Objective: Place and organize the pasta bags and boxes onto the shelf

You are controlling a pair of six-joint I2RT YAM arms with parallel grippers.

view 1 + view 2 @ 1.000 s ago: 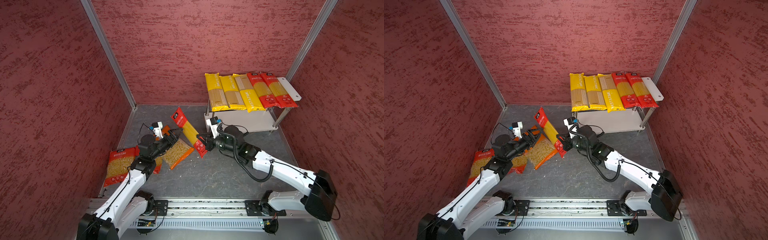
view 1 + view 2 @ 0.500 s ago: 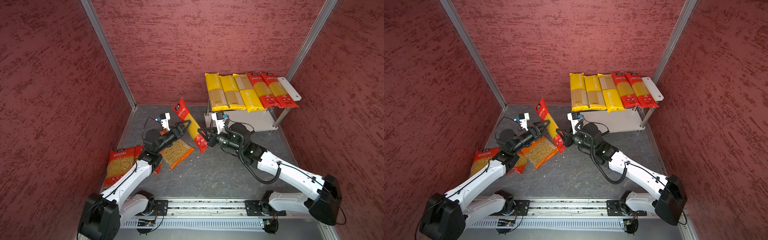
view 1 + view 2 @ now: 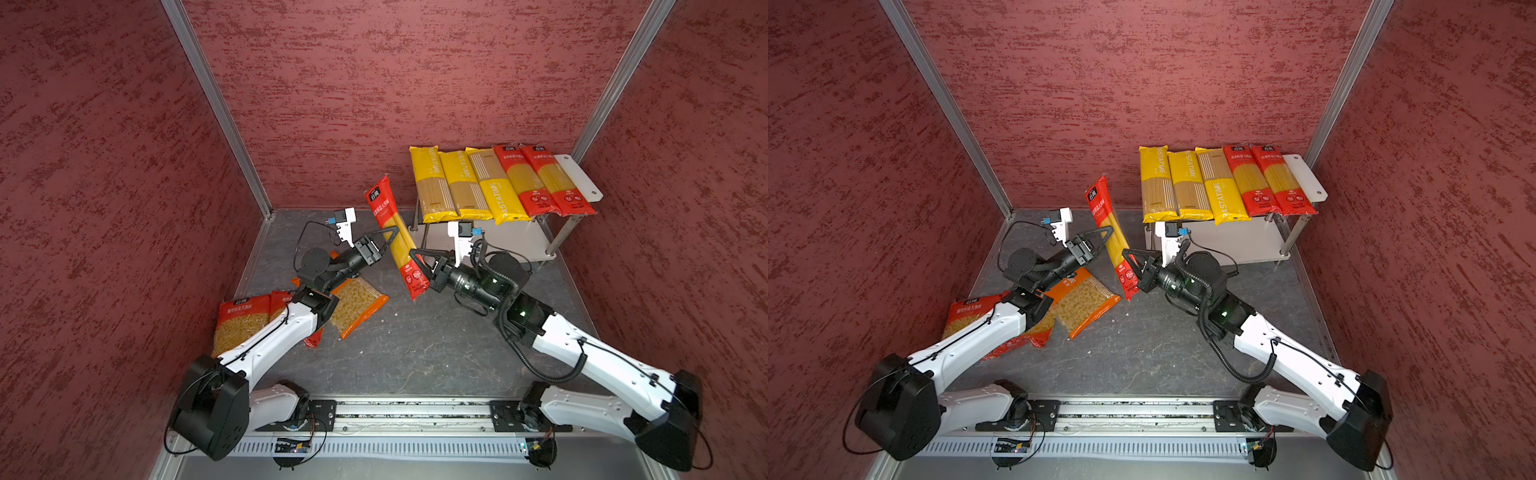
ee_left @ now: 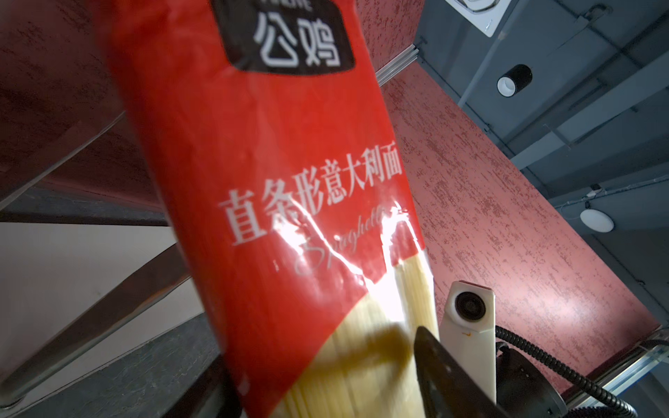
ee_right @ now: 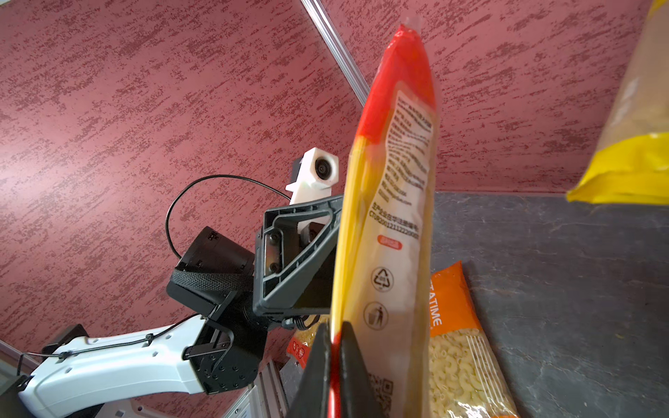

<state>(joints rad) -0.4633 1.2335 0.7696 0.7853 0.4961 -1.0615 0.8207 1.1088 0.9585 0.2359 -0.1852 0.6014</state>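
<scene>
With the right jaws: pressed together on the lower red end of the long red spaghetti pack (image 3: pixel 397 232), pinching its edge between both fingers (image 5: pixel 315 372) in the right wrist view

With the left jaws: standing wide apart astride the middle of that same pack (image 4: pixel 282 181), one finger (image 4: pixel 445 372) just beside the clear window of strands; impossible to tell whether pressing or merely alongside

Standing steeply between the two arms in both top views, top end leaning toward 11 o'clock, near the middle of the counter (image 3: pixel 415 353) and just beside the 9 o'clock end of the shelf (image 3: pixel 582 178)

On the shelf's top board, at 1 o'clock: five long packs lying side by side and touching, three yellow PASTATIME spaghetti packs (image 3: pixel 463 185) toward 9 o'clock, then two red spaghetti packs (image 3: pixel 536 178) toward 3 o'clock, near ends overhanging the front edge

Flat on the counter at 8 o'clock: an orange short-pasta pack (image 3: pixel 357 305) just under the left arm (image 3: pixel 270 336); farther toward 8 o'clock, two wide red short-pasta packs (image 3: pixel 241 324), overlapping and partly hidden by that arm

Below everything, dark grey mottled counter; on three sides, red textured walls (image 3: pixel 395 83) with aluminium corner posts (image 3: pixel 220 108); along 6 o'clock, a metal rail (image 3: pixel 395 413) carrying both arm bases
</scene>
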